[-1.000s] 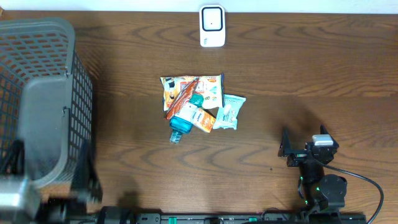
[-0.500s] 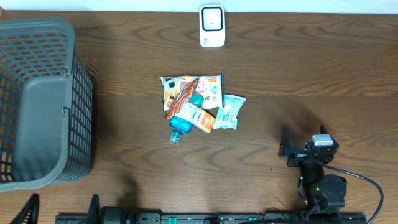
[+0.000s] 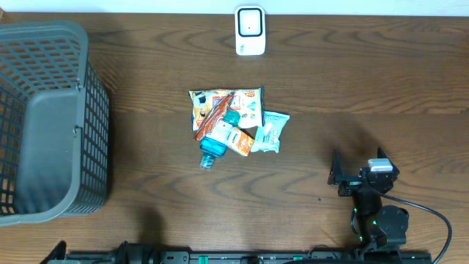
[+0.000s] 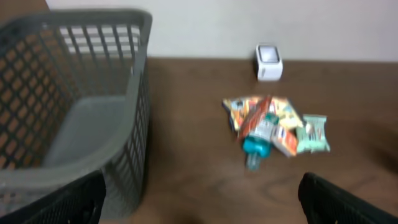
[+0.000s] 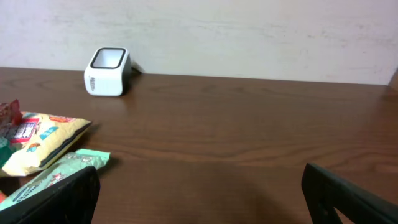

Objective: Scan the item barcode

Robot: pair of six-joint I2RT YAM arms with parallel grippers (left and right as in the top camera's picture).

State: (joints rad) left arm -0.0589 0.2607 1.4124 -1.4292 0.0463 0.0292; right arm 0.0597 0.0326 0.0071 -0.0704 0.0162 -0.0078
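My right gripper and left gripper both gape empty; the pile of items lies mid-way up the table, ahead and leftward of the right one, the nearer; its bottle slants, cap towards me.

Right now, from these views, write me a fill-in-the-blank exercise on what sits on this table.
Seen from overhead, the gray basket stands at the ____ end of the table. The scanner by the far edge is ____ in colour. The left gripper and the right gripper both hold nothing, jaws standing ____. The mint-green packet lies on the ____ side of the pile, seen from overhead.
Missing words: left; white; open; right.
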